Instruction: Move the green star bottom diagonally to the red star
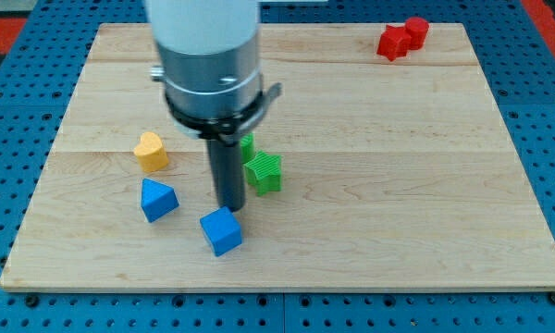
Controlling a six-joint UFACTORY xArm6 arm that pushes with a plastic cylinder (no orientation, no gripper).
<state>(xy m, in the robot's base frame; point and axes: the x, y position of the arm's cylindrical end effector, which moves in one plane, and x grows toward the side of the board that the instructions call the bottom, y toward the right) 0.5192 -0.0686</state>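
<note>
Tool first: it is a plain dark rod under a grey metal collar, with no jaws to open or close, so it grasps nothing and can only push. My tip (231, 205) rests on the tabletop (398, 185), just above the blue cube (222, 230) and just to the view's left of the green star (264, 172), close enough that I cannot tell whether they touch. A second green block (247, 145) sits right behind the rod toward the view's top, mostly hidden, so its shape is unclear.

As for progress, very little looks done. The green star lies beside my tip in the lower middle of the tabletop, while the red star (391, 43) sits far off toward the view's top right, touching another red block (416, 30) whose shape is hard to make out. The green star must cross less than half of the tabletop to reach a spot diagonally below the red star, so nearly the whole push is left.

To the view's left of my tip are a yellow heart (151, 151) and a blue triangle (158, 200), neither in the way.

All the blocks look like hard, matte plastic; the green star shows fine ridges on its sides. The tabletop is pale, smooth wood with visible plank seams, laid on a blue pegboard (18, 92).
</note>
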